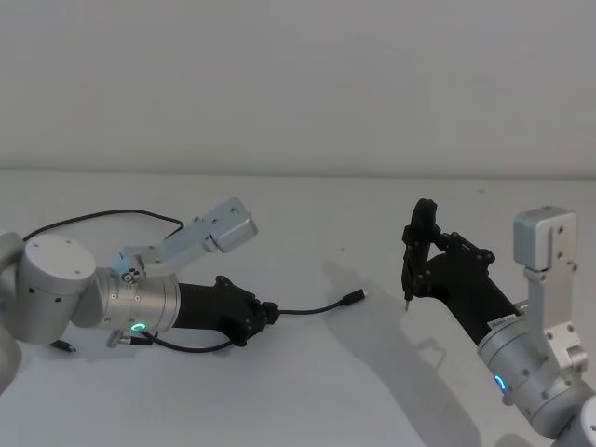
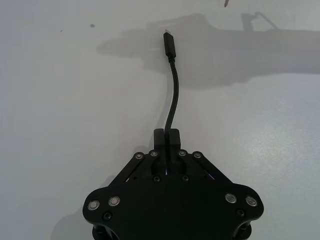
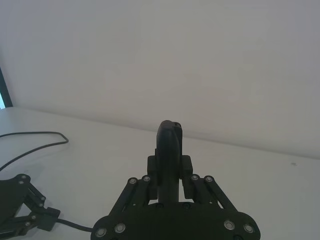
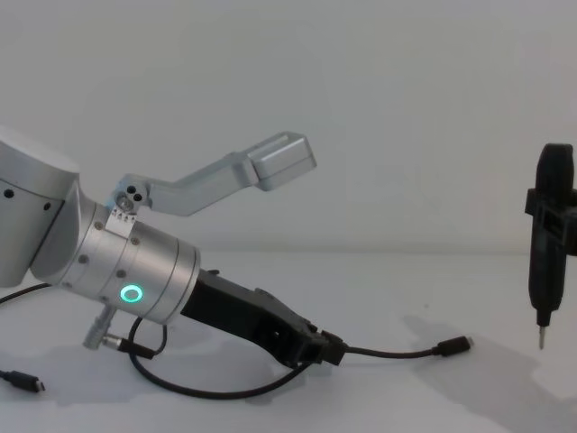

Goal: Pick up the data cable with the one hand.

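Black data cable (image 2: 174, 95) pinched in left gripper (image 2: 167, 135), plug (image 2: 169, 42) ahead, perhaps lifted; right gripper (image 1: 419, 251) holding a tool.

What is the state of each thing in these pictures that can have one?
Left gripper: low over the table, jaws shut on the cable.
Cable: held partway along, plug end free.
Right gripper: raised, jaws shut on a tool.
Tool: upright, pin tip down, off the table.
Left wrist ring: lit green.
Spare plug: lying on the table, untouched.
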You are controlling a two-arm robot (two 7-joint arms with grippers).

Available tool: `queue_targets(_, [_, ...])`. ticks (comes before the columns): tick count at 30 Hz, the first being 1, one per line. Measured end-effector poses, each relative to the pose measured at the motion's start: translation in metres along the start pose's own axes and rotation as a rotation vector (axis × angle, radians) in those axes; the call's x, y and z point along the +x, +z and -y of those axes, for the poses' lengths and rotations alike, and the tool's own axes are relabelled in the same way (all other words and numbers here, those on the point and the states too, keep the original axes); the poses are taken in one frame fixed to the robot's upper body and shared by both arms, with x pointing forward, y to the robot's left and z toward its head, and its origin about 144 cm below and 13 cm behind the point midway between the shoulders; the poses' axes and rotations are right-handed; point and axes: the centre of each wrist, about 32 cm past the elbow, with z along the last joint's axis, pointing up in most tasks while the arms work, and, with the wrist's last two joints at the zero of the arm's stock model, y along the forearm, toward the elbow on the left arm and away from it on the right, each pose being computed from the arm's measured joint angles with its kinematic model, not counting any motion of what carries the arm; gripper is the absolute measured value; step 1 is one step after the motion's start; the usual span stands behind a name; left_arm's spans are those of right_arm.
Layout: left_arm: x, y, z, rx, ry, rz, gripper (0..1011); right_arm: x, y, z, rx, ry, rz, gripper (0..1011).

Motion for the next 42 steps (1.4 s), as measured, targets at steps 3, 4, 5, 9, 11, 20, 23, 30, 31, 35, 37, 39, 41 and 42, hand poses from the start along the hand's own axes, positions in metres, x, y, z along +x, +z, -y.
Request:
queue_targets(3, [0.000, 0.000, 0.000, -0.004, -0.005, 0.002, 46, 0.000, 0.000, 0.000, 0.001, 0.000, 0.000, 274])
queue_targets(4, [0.000, 0.000, 0.000, -0.012, -0.013, 0.005, 46, 0.000, 0.000, 0.000, 0.002, 0.000, -0.001, 274])
queue_targets(5, [0.000, 0.000, 0.000, -0.012, -0.013, 0.005, 46, 0.000, 0.001, 0.000, 0.005, 0.000, -0.001, 275])
queue_targets(9, [0.000, 0.000, -0.001, -0.032, -0.029, 0.014, 46, -0.001, 0.006, -0.002, 0.029, 0.007, -0.002, 274])
queue_targets(11, [-0.001, 0.001, -0.002, -0.040, -0.034, 0.017, 46, -0.002, 0.009, -0.003, 0.043, 0.010, -0.002, 275])
queue_targets(20, [-0.003, 0.007, -0.010, -0.089, -0.055, 0.039, 46, -0.005, 0.026, -0.009, 0.105, 0.028, -0.006, 274])
queue_targets(23, [-0.003, 0.009, -0.012, -0.099, -0.060, 0.044, 48, -0.006, 0.030, -0.010, 0.119, 0.031, -0.008, 275])
queue_targets(30, [-0.005, 0.011, -0.015, -0.114, -0.067, 0.052, 46, -0.007, 0.035, -0.011, 0.129, 0.031, -0.019, 275])
queue_targets(31, [-0.005, 0.012, -0.015, -0.116, -0.068, 0.053, 46, -0.007, 0.035, -0.012, 0.129, 0.029, -0.022, 274])
queue_targets(35, [-0.005, 0.013, -0.016, -0.121, -0.070, 0.056, 48, -0.006, 0.036, -0.012, 0.127, 0.025, -0.031, 274])
queue_targets(37, [-0.005, 0.013, -0.016, -0.123, -0.070, 0.057, 46, -0.006, 0.036, -0.011, 0.125, 0.022, -0.034, 275])
queue_targets(39, [-0.005, 0.013, -0.017, -0.125, -0.071, 0.058, 46, -0.006, 0.036, -0.011, 0.123, 0.019, -0.040, 275])
queue_targets(41, [-0.005, 0.013, -0.017, -0.126, -0.072, 0.059, 46, -0.006, 0.036, -0.011, 0.121, 0.016, -0.044, 275])
queue_targets(42, [-0.005, 0.013, -0.017, -0.126, -0.072, 0.059, 48, -0.006, 0.036, -0.012, 0.121, 0.016, -0.046, 275])
